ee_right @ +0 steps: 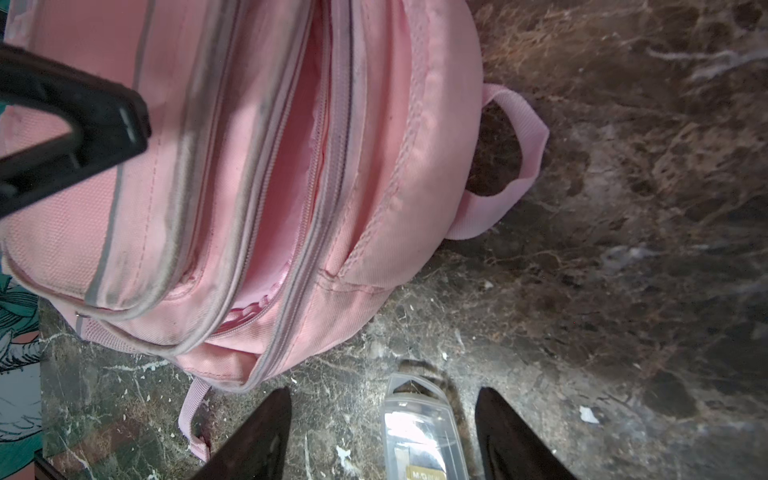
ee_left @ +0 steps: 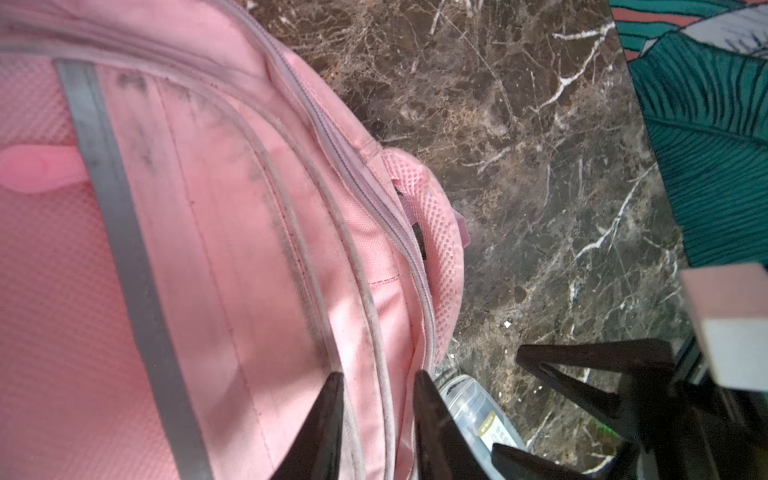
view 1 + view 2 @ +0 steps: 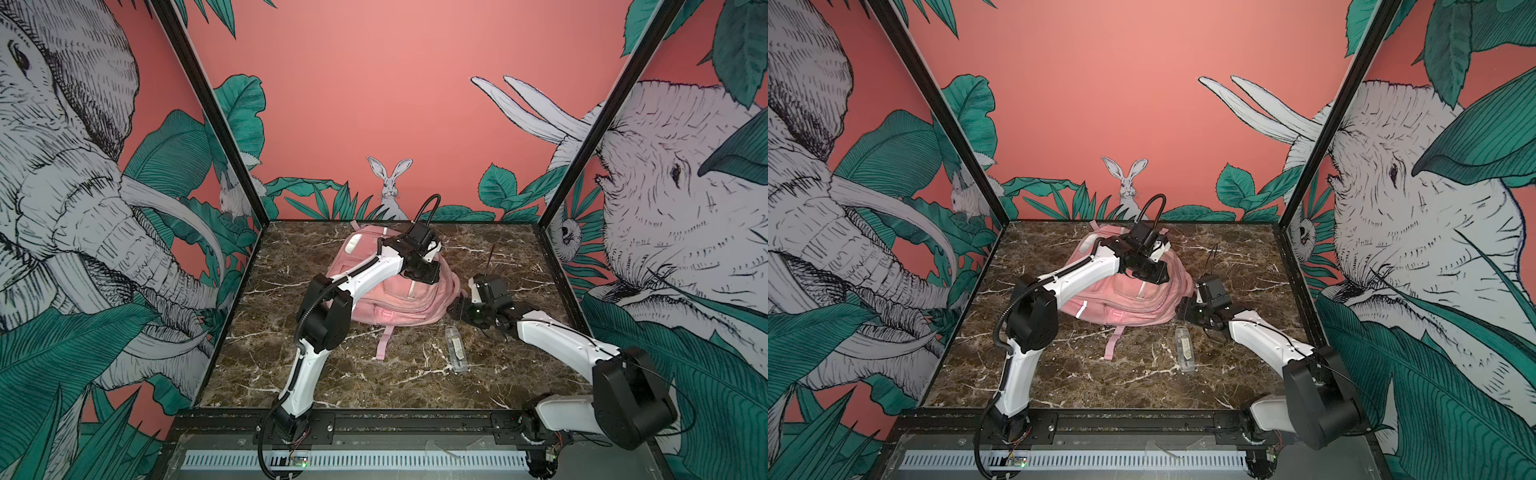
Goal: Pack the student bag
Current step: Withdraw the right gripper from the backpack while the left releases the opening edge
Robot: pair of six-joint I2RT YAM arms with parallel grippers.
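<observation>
The student bag (image 3: 386, 291) (image 3: 1121, 293), a soft pink backpack with silver strips, lies on the marble table at the middle back. My left gripper (image 3: 419, 272) (image 2: 378, 374) hovers over its top right side. Its jaws stand a little apart, with grey piping and pink fabric (image 2: 249, 232) showing between the tips. In the right wrist view one zip pocket (image 1: 299, 166) of the bag gapes open. My right gripper (image 3: 457, 309) (image 1: 384, 389) is open, low over the table just right of the bag and holding nothing.
A clear plastic case (image 3: 456, 349) (image 3: 1185, 348) (image 1: 419, 424) lies on the table in front of the right gripper. A pink strap (image 3: 384, 343) trails from the bag toward the front. Patterned walls enclose the table on three sides.
</observation>
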